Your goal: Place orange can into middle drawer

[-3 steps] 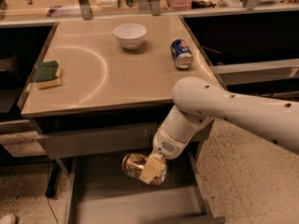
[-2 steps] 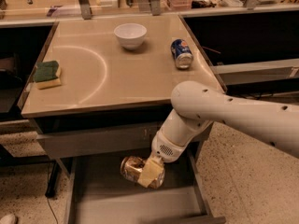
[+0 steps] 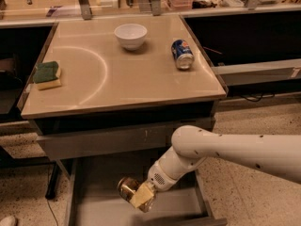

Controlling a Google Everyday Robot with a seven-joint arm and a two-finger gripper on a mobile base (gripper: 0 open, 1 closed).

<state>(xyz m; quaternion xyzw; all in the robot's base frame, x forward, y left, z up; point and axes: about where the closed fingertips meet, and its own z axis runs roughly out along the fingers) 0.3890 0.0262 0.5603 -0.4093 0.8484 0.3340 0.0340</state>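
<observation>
The orange can point(image 3: 127, 188) is a shiny golden can held in my gripper point(image 3: 137, 195), which is shut on it. The gripper and can hang over the open middle drawer point(image 3: 178, 206), a wide shallow grey drawer pulled out below the table, a little above its flat floor near the middle. My white arm point(image 3: 225, 149) reaches in from the right and hides part of the drawer's right side.
A closed grey drawer front point(image 3: 108, 142) sits above the open drawer. On the tan tabletop point(image 3: 117, 74) are a white bowl point(image 3: 130, 35), a blue can point(image 3: 182, 54) on its side and a green-yellow sponge point(image 3: 47, 75). A speckled floor lies on both sides.
The gripper with the orange can has moved slightly left and lower over the open drawer.
</observation>
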